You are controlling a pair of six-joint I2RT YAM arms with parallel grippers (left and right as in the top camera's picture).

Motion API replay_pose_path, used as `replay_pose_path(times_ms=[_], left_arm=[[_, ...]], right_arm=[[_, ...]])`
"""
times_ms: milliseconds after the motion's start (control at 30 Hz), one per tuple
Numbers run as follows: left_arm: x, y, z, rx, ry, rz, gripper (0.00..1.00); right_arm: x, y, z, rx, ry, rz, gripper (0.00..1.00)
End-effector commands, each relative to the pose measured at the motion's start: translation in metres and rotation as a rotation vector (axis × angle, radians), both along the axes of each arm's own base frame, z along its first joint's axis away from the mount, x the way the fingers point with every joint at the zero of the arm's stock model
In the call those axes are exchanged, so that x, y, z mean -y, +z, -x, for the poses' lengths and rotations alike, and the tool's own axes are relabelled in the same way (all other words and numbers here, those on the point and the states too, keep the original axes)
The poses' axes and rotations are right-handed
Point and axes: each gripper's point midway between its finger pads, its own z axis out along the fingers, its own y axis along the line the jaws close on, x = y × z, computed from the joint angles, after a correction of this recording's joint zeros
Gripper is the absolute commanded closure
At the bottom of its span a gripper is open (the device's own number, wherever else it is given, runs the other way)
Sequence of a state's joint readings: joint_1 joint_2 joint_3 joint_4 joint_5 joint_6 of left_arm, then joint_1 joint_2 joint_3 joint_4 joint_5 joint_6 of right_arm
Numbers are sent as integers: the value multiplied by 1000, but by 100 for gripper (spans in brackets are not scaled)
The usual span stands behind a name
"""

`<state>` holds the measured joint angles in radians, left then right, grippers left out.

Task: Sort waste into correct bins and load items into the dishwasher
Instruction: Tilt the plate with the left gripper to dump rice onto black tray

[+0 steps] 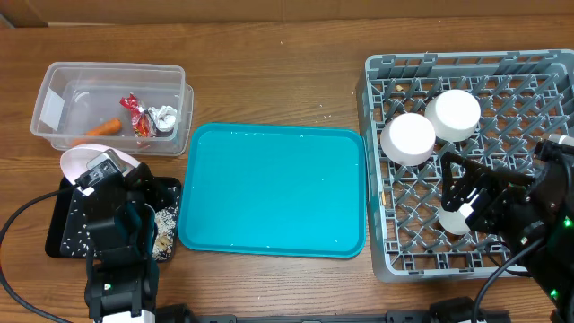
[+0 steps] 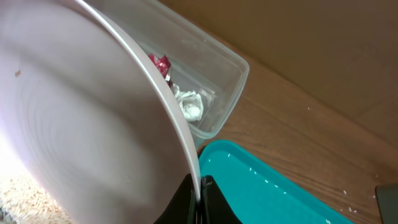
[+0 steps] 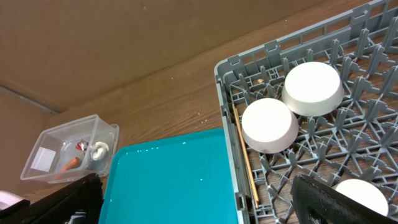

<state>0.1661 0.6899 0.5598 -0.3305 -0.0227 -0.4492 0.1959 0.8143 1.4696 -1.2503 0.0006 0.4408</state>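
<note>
My left gripper (image 2: 200,200) is shut on the rim of the white plate (image 2: 81,112), holding it tilted over the black tray (image 1: 63,238), which holds beige crumbs (image 1: 164,235). The clear tub (image 1: 54,90) holds the carrot piece (image 1: 108,126), red wrapper (image 1: 134,112) and tissue (image 1: 165,117). The grey dish rack (image 1: 372,90) holds two upturned white bowls (image 1: 408,139) (image 1: 453,115) and the chopsticks (image 3: 244,152) along its left wall. My right gripper (image 3: 199,205) is open and empty over the rack's front, next to a third small white round piece (image 1: 456,220).
A large teal tray (image 1: 269,193) lies between the black tray and the rack, with only a few specks on it. The tub stands behind the black tray. Cables run along both my arms.
</note>
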Motion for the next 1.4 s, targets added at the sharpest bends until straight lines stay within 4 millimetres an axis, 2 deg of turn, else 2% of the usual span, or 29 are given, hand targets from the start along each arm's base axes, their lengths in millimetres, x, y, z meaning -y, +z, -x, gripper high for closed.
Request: replay_pose_path(times_ms=[0, 133, 233, 300, 333, 367, 400, 500, 567, 600, 667, 700, 767, 800, 867, 900, 933, 967, 1000, 1033, 1067, 1100, 1133, 1167, 1200, 1267, 1300, 1333, 1367], left_arm=[[2, 0, 0, 7, -47, -52, 96], [-1, 7, -6, 22, -83, -153, 96], [38, 3, -5, 31, -292, -67, 96], [6, -5, -5, -17, -146, -177, 96], [-8, -8, -2, -29, -40, -136, 96], [-3, -9, 0, -26, -27, -46, 96], [19, -9, -1, -18, -155, -15, 96], [9, -8, -1, -22, -111, -54, 96], [24, -9, 3, -29, -165, 25, 96], [26, -8, 3, -29, -198, -24, 96], [-6, -8, 4, -55, -64, -168, 96], [-15, -7, 6, -53, 4, -137, 96], [3, -6, 5, -41, -79, -79, 96], [6, -4, 2, -35, -126, -132, 96], [-6, -3, 0, -37, -71, -175, 96], [0, -4, 1, -37, -82, -110, 96], [22, -6, 2, -38, -199, -61, 96], [31, -7, 2, -38, -279, -108, 96], [25, -6, -1, -42, -288, -194, 96], [6, -4, -3, -53, -197, -253, 96], [-2, -2, -3, -42, -115, -185, 96], [8, -1, -3, -21, -117, -71, 96], [39, 9, -8, 35, -303, -52, 96], [32, 15, -12, 52, -303, -155, 96], [10, 21, -14, 63, -163, -153, 96], [36, 21, -14, 84, -261, -15, 96], [42, 21, -14, 84, -328, -78, 96], [28, 19, -15, 65, -286, -170, 96], [4, 20, -14, 49, -153, -208, 96]], right_arm=[[3, 5, 1, 16, -10, 1, 0], [3, 5, 1, 16, -10, 1, 0], [3, 4, 1, 16, -10, 2, 0], [3, 4, 1, 16, -10, 2, 0], [3, 4, 1, 16, -10, 2, 0], [3, 5, 1, 16, -11, 2, 0], [3, 5, 1, 16, -10, 1, 0], [3, 4, 1, 16, -10, 2, 0], [3, 4, 1, 16, -10, 2, 0], [3, 4, 1, 16, -10, 2, 0], [3, 5, 1, 16, -10, 1, 0], [3, 5, 1, 16, -10, 1, 0], [3, 4, 1, 16, -11, 2, 0], [3, 4, 1, 16, -10, 2, 0], [3, 4, 1, 16, -11, 2, 0], [3, 4, 1, 16, -10, 2, 0], [3, 4, 1, 16, -10, 2, 0], [3, 5, 1, 16, -10, 1, 0], [3, 4, 1, 16, -10, 2, 0], [3, 5, 1, 16, -10, 1, 0], [3, 5, 1, 16, -10, 1, 0], [3, 5, 1, 16, -10, 1, 0], [3, 4, 1, 16, -11, 2, 0], [3, 4, 1, 16, -10, 2, 0], [3, 4, 1, 16, -10, 2, 0], [3, 5, 1, 16, -10, 1, 0], [3, 4, 1, 16, -10, 2, 0], [3, 4, 1, 16, -10, 2, 0], [3, 5, 1, 16, -10, 1, 0]])
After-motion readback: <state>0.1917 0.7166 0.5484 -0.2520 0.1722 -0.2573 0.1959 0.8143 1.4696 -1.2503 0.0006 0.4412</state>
